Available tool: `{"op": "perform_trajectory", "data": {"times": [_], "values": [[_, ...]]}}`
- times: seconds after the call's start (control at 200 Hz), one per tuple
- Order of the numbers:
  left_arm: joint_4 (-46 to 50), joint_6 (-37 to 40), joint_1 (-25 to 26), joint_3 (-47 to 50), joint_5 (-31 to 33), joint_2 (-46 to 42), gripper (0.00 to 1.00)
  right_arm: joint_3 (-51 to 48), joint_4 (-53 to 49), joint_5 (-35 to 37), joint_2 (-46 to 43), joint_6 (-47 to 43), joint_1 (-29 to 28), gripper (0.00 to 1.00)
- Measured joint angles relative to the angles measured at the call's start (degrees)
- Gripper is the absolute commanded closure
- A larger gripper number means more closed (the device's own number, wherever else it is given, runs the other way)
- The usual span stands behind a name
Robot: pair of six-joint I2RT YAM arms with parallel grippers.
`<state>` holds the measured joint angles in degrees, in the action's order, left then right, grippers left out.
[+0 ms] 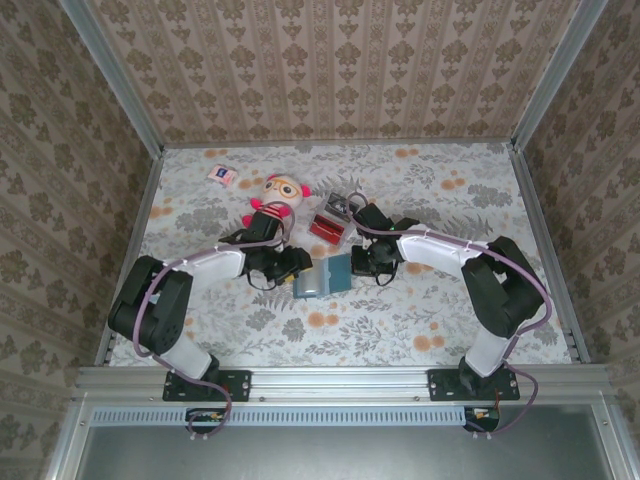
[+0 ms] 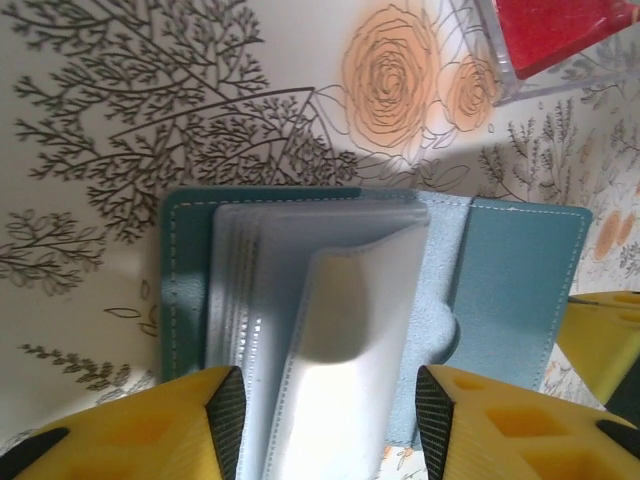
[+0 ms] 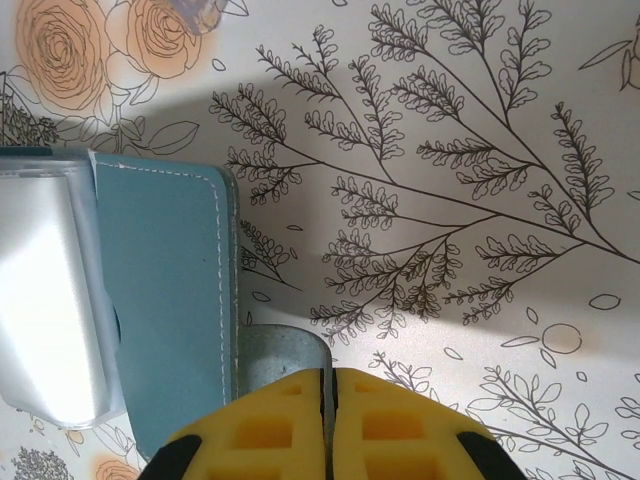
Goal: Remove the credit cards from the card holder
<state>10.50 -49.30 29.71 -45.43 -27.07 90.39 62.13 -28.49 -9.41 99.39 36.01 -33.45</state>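
- Counting: one card holder [image 1: 322, 277], one doll [image 1: 275, 200], one packet [image 1: 222, 174]?
- Confirmed. Floral table [image 1: 450, 300], wallpapered walls [image 1: 330, 60]. Left end effector [image 2: 330, 400] straddles the card holder's sleeves [image 2: 340, 300], grip indeterminate; right end effector [image 3: 328, 380] clenched at its tab [image 3: 285, 350].

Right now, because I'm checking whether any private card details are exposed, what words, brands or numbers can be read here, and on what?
No text can be read in any of the views.
Small white, pink and blue packet at the table's far left: it carries a dark printed patch, too small to read.
Soft teal folding card holder: stitched cover and clear plastic sleeves, no lettering or numbers visible.
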Motion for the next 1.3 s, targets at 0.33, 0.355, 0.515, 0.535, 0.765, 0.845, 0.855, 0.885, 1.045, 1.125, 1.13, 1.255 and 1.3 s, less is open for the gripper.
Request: {"op": "perform_trajectory", "data": {"times": [0.33,0.355,0.515,0.535,0.765,0.845,0.855,0.885,1.045,1.125,1.13,1.255,1.3], "values": [[-0.9,0.0,0.3,0.0,-0.8,0.0,0.42,0.0,0.0,-0.1,0.9,0.2,0.1,0.95],[-0.9,0.0,0.3,0.0,-0.8,0.1,0.41,0.0,0.0,-0.1,0.9,0.2,0.1,0.95],[-0.7,0.0,1.1,-0.7,-0.9,1.6,0.42,-0.1,0.0,-0.2,1.2,0.2,0.1,0.95],[-0.7,0.0,1.1,-0.9,-0.9,1.7,0.42,-0.1,0.0,-0.2,1.3,0.2,0.1,0.95],[-1.6,0.1,2.0,-1.6,-3.2,2.6,0.45,-0.1,0.1,-0.3,2.1,0.2,0.1,0.95],[-1.9,0.1,2.3,-1.9,-4.1,2.6,0.45,-0.1,0.2,-0.5,2.3,0.2,0.1,0.95],[-2.0,0.1,2.3,-2.0,-4.3,2.6,0.45,-0.1,0.2,-0.5,2.4,0.2,0.1,0.95],[-2.3,0.1,2.5,-2.1,-4.7,2.6,0.45,-0.1,0.2,-0.5,2.5,0.2,0.1,0.95],[-4.0,0.1,3.1,-2.9,-6.5,2.6,0.45,-0.1,0.5,-0.8,2.8,0.2,0.1,0.95],[-5.0,0.1,3.5,-3.1,-7.3,2.6,0.45,-0.1,0.7,-0.9,2.8,0.2,0.1,0.95],[-5.0,0.1,3.5,-3.1,-7.3,2.6,0.45,-0.1,0.7,-1.0,2.8,0.2,0.1,0.95],[-6.6,0.0,4.3,-3.5,-9.0,2.7,0.44,-0.1,1.1,-1.2,2.9,0.4,0.1,0.92],[-7.2,0.0,4.7,-3.8,-9.5,2.7,0.45,-0.1,1.2,-1.3,2.8,0.4,0.2,0.91]]}}
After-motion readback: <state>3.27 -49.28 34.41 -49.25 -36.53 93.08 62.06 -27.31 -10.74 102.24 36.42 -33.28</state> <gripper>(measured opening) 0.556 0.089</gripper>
